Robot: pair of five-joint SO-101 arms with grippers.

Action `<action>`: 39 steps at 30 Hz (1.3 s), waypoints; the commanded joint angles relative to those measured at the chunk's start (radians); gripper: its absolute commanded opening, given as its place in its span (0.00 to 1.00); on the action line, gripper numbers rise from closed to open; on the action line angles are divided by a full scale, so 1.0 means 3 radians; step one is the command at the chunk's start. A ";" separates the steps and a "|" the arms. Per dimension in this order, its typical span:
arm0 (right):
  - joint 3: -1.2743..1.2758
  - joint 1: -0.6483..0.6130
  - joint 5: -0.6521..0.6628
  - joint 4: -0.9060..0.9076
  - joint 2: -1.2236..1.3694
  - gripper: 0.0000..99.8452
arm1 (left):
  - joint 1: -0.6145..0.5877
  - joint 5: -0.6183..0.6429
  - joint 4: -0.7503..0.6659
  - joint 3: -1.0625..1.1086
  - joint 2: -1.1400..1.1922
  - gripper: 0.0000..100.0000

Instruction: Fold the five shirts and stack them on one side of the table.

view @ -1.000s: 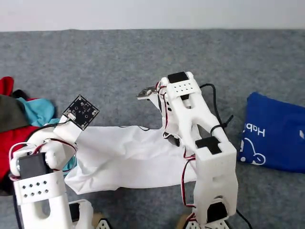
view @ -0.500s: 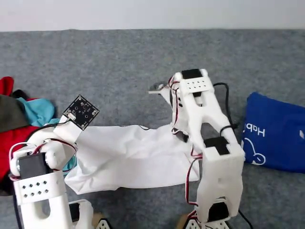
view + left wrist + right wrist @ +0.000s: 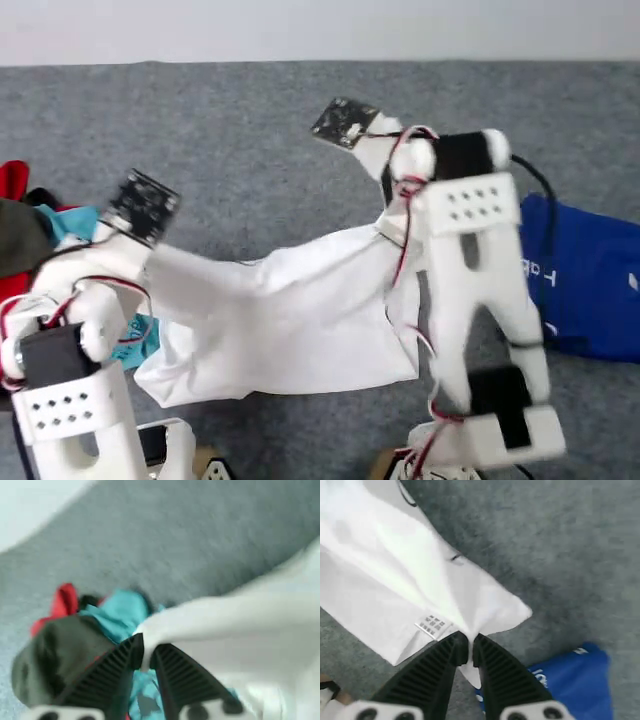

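The left arm stands at the near left corner of the grey, carpet-like worktop (image 3: 230, 130), elbow bent and wrist angled inward. The left gripper (image 3: 145, 650) has its ribbed black fingers (image 3: 110, 675) pressed together on a fold at one end of the plain white cotton shirt (image 3: 290, 320).

The right arm rises from the near edge and stretches far forward, wrist tipped down. The right gripper (image 3: 470, 642) has its fingers (image 3: 425, 675) pinching the shirt's other end, just beside a corner of the cloth. The shirt spans the middle of the worktop between the two arms, its far edge drawn up at both ends and its near part lying flat.

A small white sewn-in label (image 3: 432, 625) with dark print sits close to the right fingers; the print is too small to read.

A folded royal-blue shirt (image 3: 585, 290) lies at the right side, its white printed lettering partly behind the right arm. A loose heap of red, teal and dark shirts (image 3: 30, 240) lies at the left edge.
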 commanded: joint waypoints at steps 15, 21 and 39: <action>-0.0179 0.0673 0.0015 -0.1189 -0.1118 0.01 | 0.0031 0.0527 -0.1591 -0.1373 -0.0015 0.01; -0.0179 0.0678 0.0020 -0.1506 -0.1348 0.01 | 0.0020 0.0476 -0.1534 -0.1736 -0.0020 0.01; -0.1079 0.1332 0.0297 -0.1496 -0.1609 0.01 | 0.0041 -0.0179 -0.0368 -0.2432 -0.0031 0.01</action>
